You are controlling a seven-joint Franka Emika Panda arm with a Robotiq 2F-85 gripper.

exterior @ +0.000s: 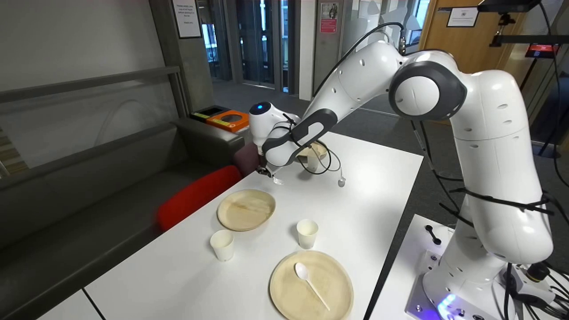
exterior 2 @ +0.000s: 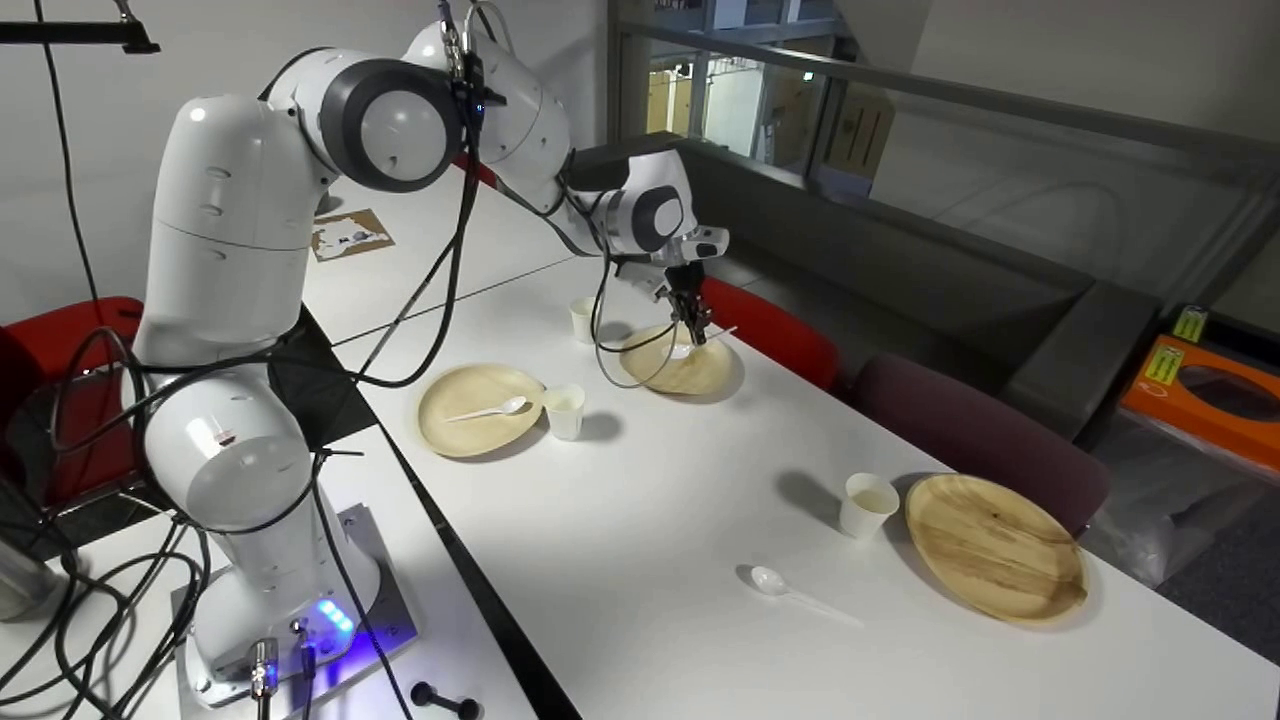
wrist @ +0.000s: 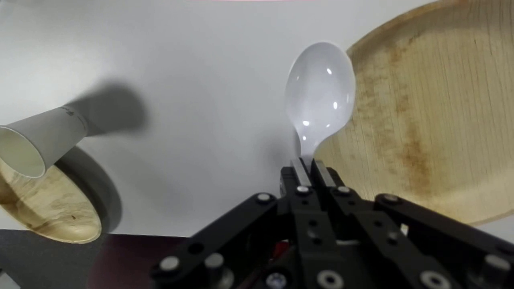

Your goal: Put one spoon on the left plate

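Principal risk: the spoon (wrist: 320, 92) is held mostly clear of the right plate, off that plate's 9 o'clock side in the wrist view; release here would likely drop it on the counter (wrist: 200, 60) or leave it tipped across the rim. Secondary risk: the end effector (wrist: 310, 165) is drawn together on the spoon's slim handle, near the neck, holding nothing else, so a knock against the rim may swivel it. Clearance above the rim is ample. Orientation: in the wrist view the spoon's bowl points to 12 o'clock, leaning slightly towards 1; the long axis runs 12 to 6, the handle disappearing into the end effector.
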